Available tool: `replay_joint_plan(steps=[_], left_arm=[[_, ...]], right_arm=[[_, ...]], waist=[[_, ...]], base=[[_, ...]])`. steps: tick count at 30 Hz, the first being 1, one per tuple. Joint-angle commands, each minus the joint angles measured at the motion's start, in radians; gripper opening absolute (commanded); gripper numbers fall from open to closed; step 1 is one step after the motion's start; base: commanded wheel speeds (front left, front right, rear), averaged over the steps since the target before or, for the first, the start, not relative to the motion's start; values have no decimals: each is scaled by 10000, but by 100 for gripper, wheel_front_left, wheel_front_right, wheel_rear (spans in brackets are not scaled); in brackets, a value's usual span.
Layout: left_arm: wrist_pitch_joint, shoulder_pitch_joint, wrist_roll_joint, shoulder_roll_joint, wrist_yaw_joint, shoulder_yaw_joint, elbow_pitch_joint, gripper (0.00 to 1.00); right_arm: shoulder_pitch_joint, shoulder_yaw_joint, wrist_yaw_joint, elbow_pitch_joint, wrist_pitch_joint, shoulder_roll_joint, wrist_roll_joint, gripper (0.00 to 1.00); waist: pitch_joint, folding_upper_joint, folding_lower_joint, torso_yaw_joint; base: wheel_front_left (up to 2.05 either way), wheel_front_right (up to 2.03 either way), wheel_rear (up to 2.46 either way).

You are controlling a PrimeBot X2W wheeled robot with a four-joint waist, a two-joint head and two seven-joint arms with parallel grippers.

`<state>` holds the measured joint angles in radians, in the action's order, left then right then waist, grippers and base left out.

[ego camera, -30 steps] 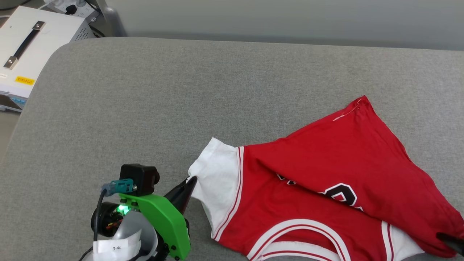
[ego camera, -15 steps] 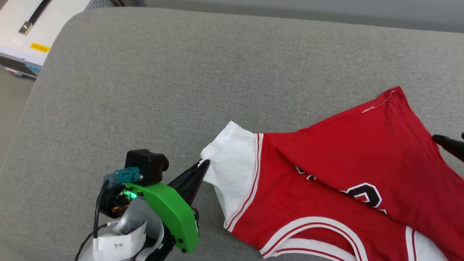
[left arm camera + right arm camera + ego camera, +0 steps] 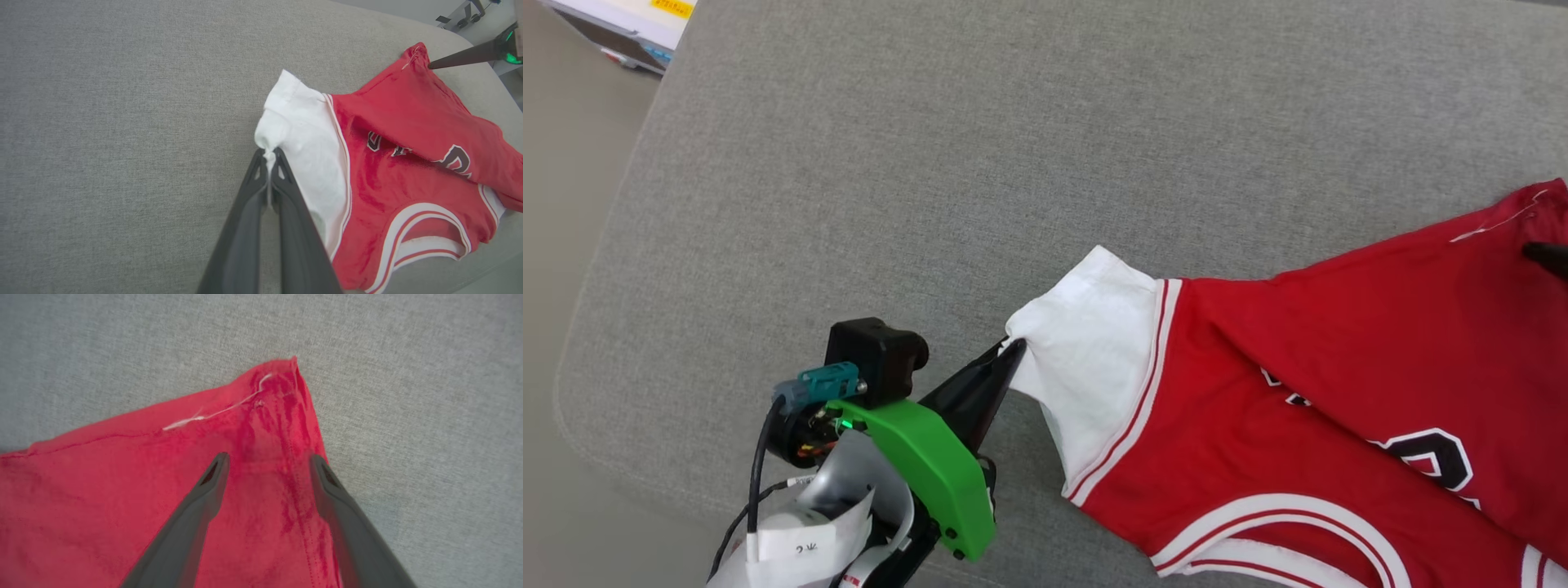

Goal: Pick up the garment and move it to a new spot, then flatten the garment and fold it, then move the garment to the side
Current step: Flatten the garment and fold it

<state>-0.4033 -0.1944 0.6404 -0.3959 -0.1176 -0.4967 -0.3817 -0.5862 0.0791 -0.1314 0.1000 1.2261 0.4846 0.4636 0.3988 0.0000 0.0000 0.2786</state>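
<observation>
At 7 o'clock in the head view, the left gripper (image 3: 1011,349) is kept fully shut on the edge of the white sleeve (image 3: 1098,351), as it was a second ago. A small tuft of cloth is seen pinched between its tips in the left wrist view. The garment (image 3: 1258,408) is spread from the centre toward 4 o'clock on the grey cushion (image 3: 890,163). It is red with white-and-red striped trim, and its lower part is folded diagonally over the black print, so the letters are half covered. Farther off, at 3 o'clock, the right gripper (image 3: 267,457) has been brought from the flap's lower end up to the hem corner (image 3: 292,365). Its fingers are spread wide over that corner, with nothing held. The shifted framing is owed to the head camera. A pinch on that corner, then a two-point stretch to flatten the garment, is judged to come next.
</observation>
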Motion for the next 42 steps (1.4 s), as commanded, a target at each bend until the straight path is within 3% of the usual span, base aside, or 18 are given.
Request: replay_joint_plan(steps=[1, 14, 16, 29, 42], left_arm=[[93, -232, -131, 79, 74, -1, 10, 0], [338, -436, -89, 286, 169, -122, 230, 0], [357, -457, -90, 293, 164, -119, 249, 0], [447, -477, 5, 258, 146, -41, 520, 0], [360, -470, 10, -127, -87, 360, 271, 0]], right_arm=[[-247, -103, 7, 199, -147, 175, -120, 100], [-206, -1184, 7, 1476, -494, 643, 258, 100], [-184, -1287, 7, 1535, -538, 666, 326, 0], [-518, -1340, 7, 1648, -2076, 633, 659, 0], [-311, -1086, 7, 1239, -3938, 740, 1372, 0]], waist=[[319, 0, 0, 318], [623, 0, 0, 589], [639, 0, 0, 592], [55, 0, 0, 330], [-1612, 0, 0, -646]], base=[[0, 0, 0], [0, 0, 0], [0, 0, 0], [0, 0, 0], [0, 0, 0]])
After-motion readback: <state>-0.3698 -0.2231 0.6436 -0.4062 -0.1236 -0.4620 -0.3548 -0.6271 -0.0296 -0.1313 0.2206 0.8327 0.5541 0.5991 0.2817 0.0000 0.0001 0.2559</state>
